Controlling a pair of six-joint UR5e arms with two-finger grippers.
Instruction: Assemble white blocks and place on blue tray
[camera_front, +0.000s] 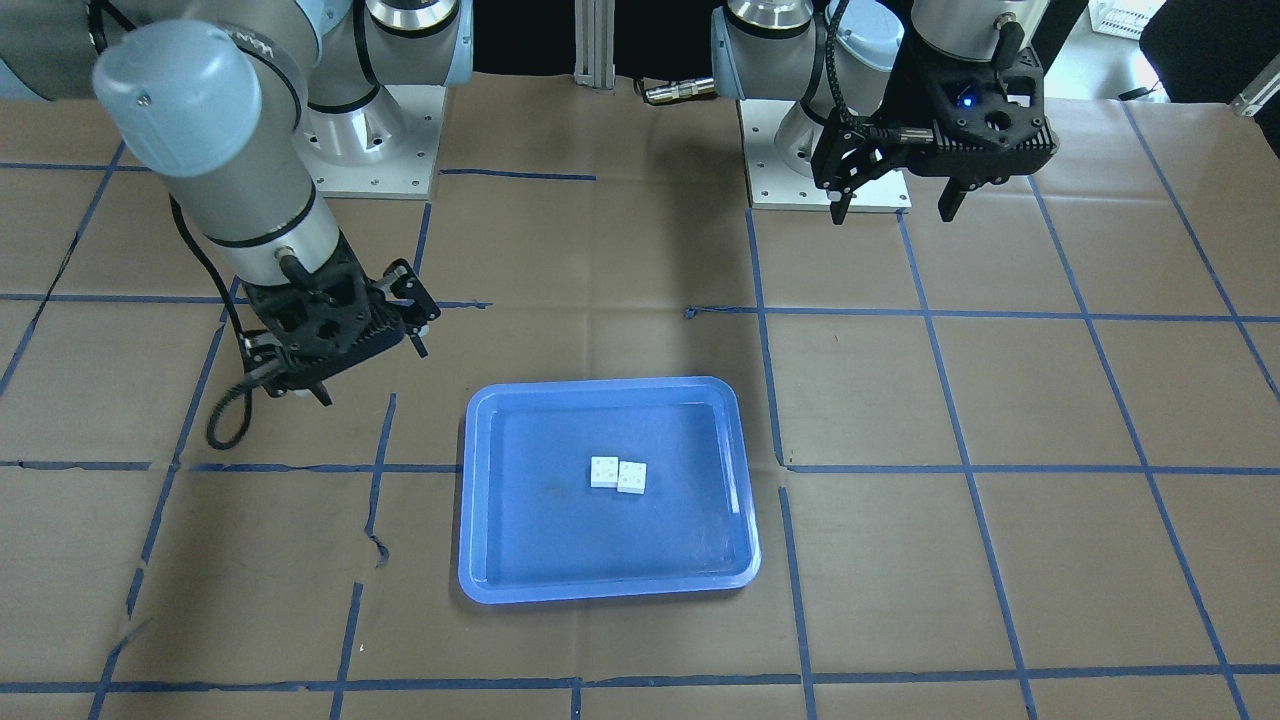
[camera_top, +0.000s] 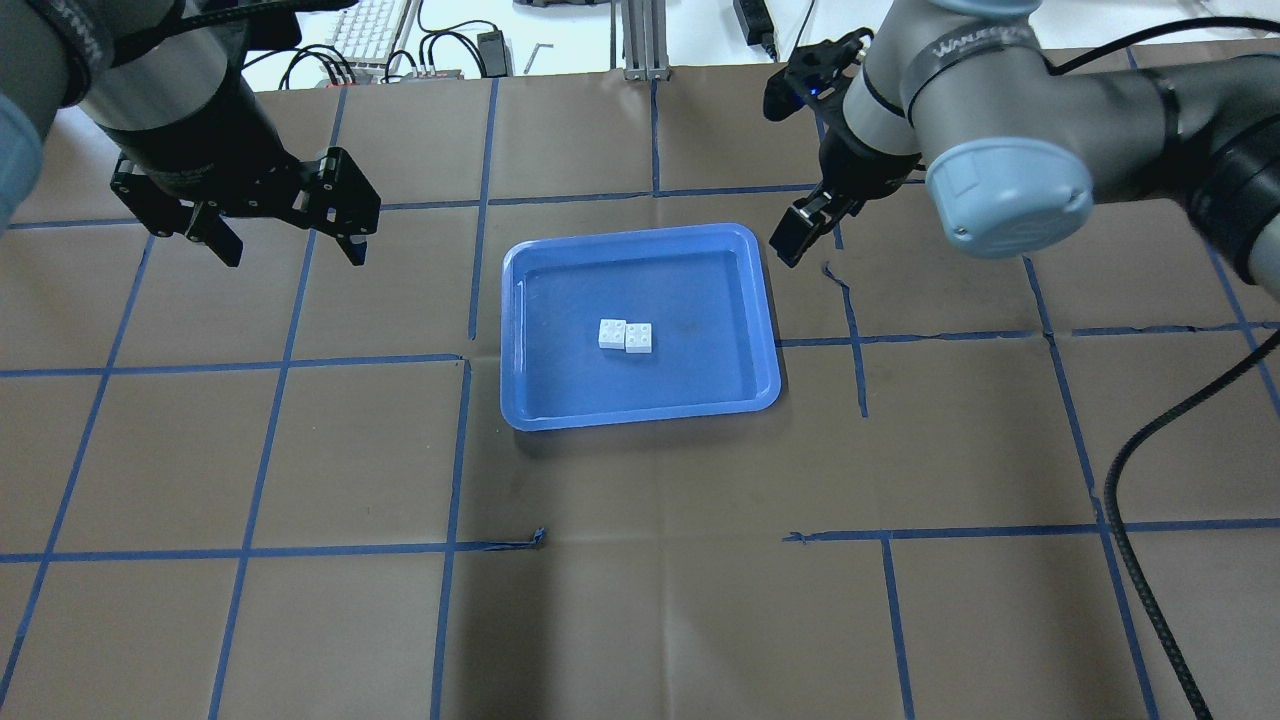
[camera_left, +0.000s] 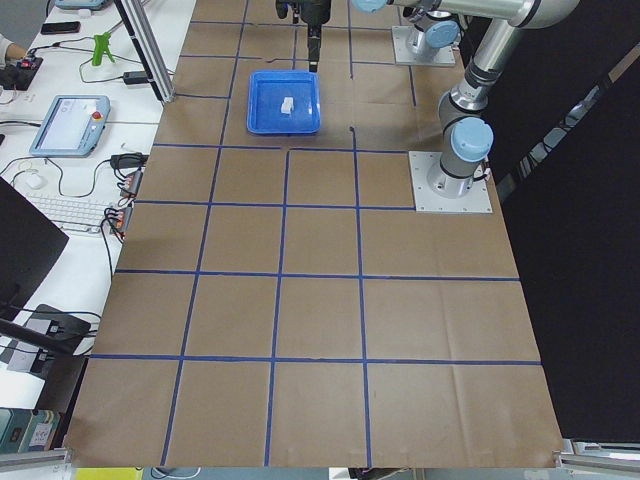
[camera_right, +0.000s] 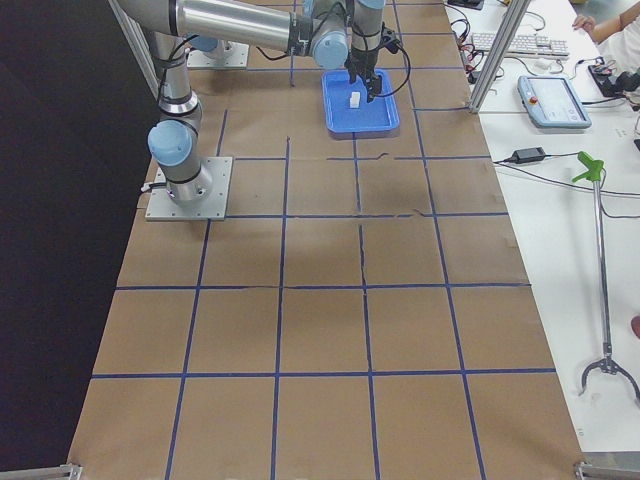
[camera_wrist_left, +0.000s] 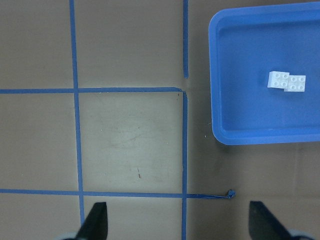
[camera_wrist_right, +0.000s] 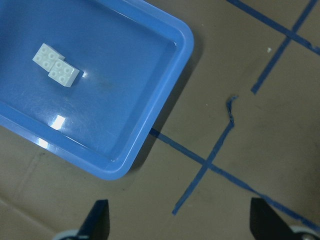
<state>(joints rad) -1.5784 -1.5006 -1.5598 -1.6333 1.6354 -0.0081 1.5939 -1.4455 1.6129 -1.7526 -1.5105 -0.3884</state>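
- Overhead exterior view: the white blocks lie near the middle of the blue tray, studs up, touching each other and clear of the rim on every side.
- Long axis: the pair runs along the tray's longer side. The block on the robot's right is stepped slightly toward the robot. In the right wrist view one block seems to overlap the other's edge, but it cannot be told whether the studs are locked together.
- Right gripper: empty, hanging above the table just outside the tray's near corner on the robot's right. Its fingers stand wide apart at the bottom of the right wrist view, and the blocks lie up and to the left of them.
- Left gripper: empty, jaws spread, well apart from the tray on the robot's left. In the left wrist view its fingers frame bare table, with the blocks far up and to the right.
- Nearer arm: the right one, clearly. A reach from it would cross only one corner of the rim before coming over the pair.
- Judgement: with both blocks already in the tray, the task looks close to finished. If the pair is not yet pressed together, the next grasp would probably suit the right arm. Its jaws would close across the pair's short width so that the two pieces are not pushed apart.
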